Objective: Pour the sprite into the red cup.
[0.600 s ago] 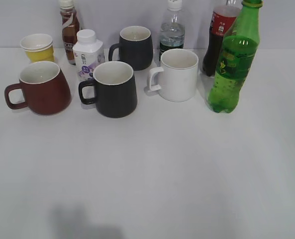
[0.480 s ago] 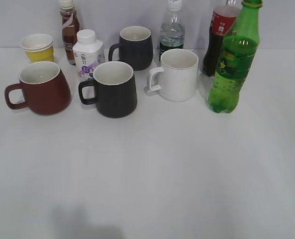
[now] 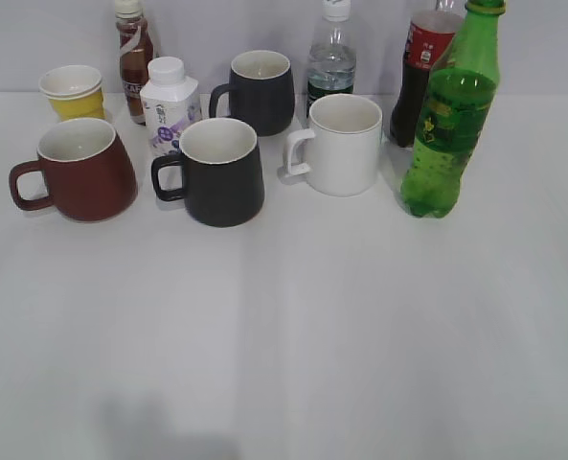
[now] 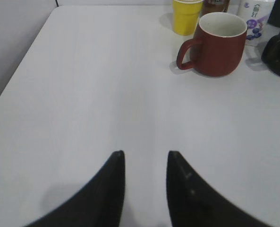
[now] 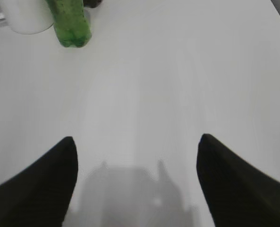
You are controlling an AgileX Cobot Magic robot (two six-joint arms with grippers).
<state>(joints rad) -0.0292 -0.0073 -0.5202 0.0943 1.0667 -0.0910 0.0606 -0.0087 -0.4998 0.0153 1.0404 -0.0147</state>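
Observation:
The sprite (image 3: 451, 125), a tall green bottle with a green cap, stands upright at the right of the white table; its base shows at the top left of the right wrist view (image 5: 71, 23). The red cup (image 3: 78, 170), maroon with an off-white inside, stands at the left, handle to the left; the left wrist view shows it at the upper right (image 4: 217, 43). My left gripper (image 4: 145, 156) is open and empty over bare table, well short of the cup. My right gripper (image 5: 137, 142) is wide open and empty, well short of the sprite. Neither gripper shows in the exterior view.
Two black mugs (image 3: 221, 171) (image 3: 260, 91) and a white mug (image 3: 341, 144) stand between cup and sprite. Behind are a yellow paper cup (image 3: 73, 91), a small white bottle (image 3: 169, 105), a brown bottle (image 3: 133, 57), a clear water bottle (image 3: 331, 57) and a cola bottle (image 3: 420, 72).

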